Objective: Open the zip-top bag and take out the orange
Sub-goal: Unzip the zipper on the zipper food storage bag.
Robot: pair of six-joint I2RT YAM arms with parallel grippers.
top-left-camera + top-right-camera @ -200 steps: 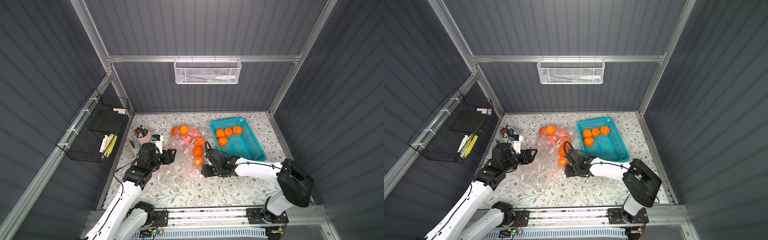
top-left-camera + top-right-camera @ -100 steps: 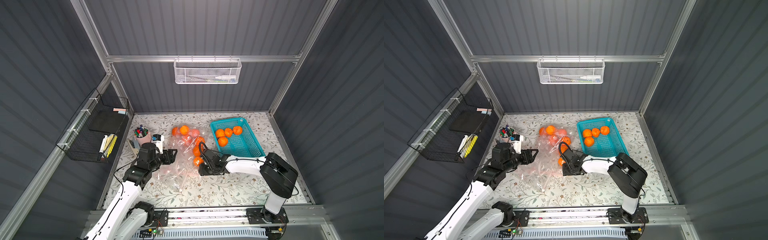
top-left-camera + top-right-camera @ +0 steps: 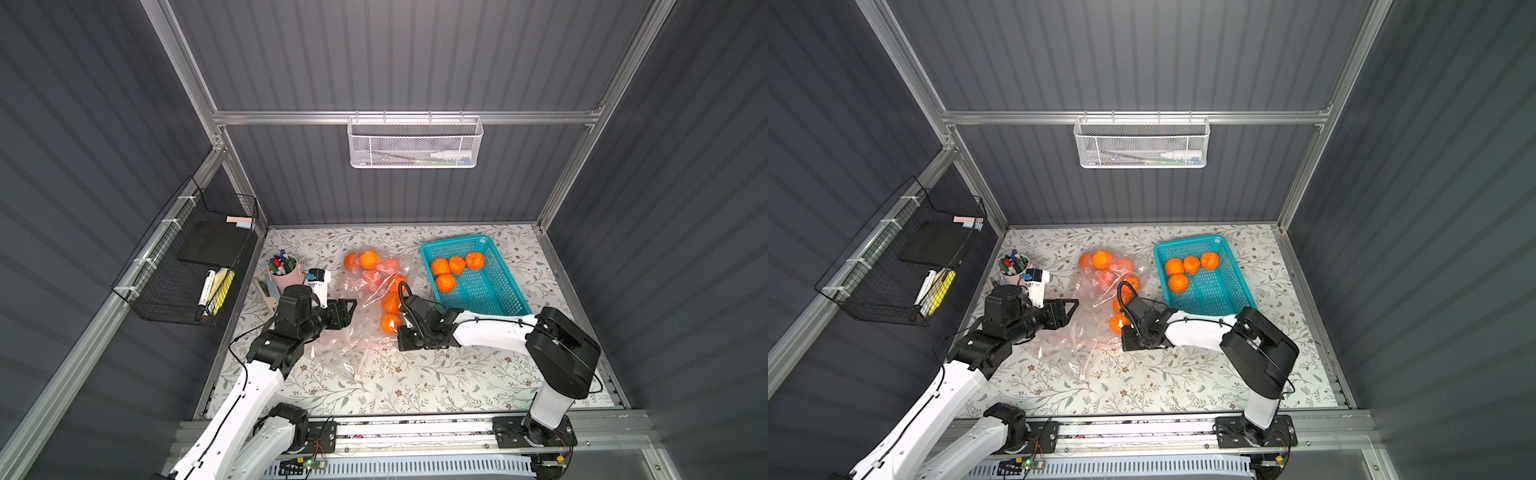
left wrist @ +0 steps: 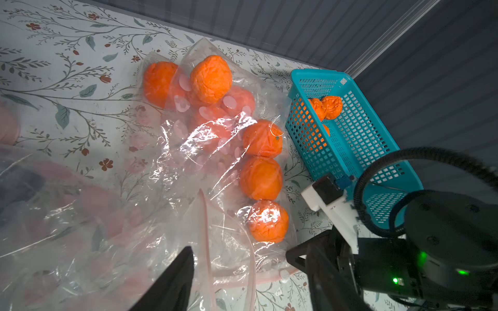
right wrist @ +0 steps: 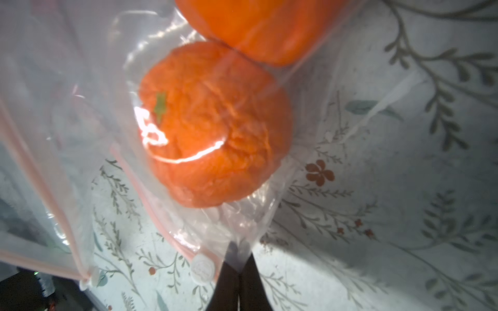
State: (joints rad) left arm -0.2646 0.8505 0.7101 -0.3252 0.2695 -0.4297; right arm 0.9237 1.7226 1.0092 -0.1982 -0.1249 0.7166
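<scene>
My right jaws pinch the zip-top bag (image 5: 242, 229) at five o'clock of its orange (image 3: 390, 323); left jaws wide; opening and removal seemingly remain.

Both top views hang high up and look steeply down on the whole table (image 3: 415, 386) and both arms, nearly the same picture twice. The left wrist camera rides behind the left gripper (image 3: 345, 309) and looks out ahead of it at middle range, across the bag (image 4: 188, 150) to the basket (image 4: 358, 140), with the right gripper (image 4: 310, 254) beyond. The right wrist camera sits tight behind its own fingertips, so close that one bagged orange (image 5: 215, 134) just ahead fills the frame. All four views share that bag.
</scene>
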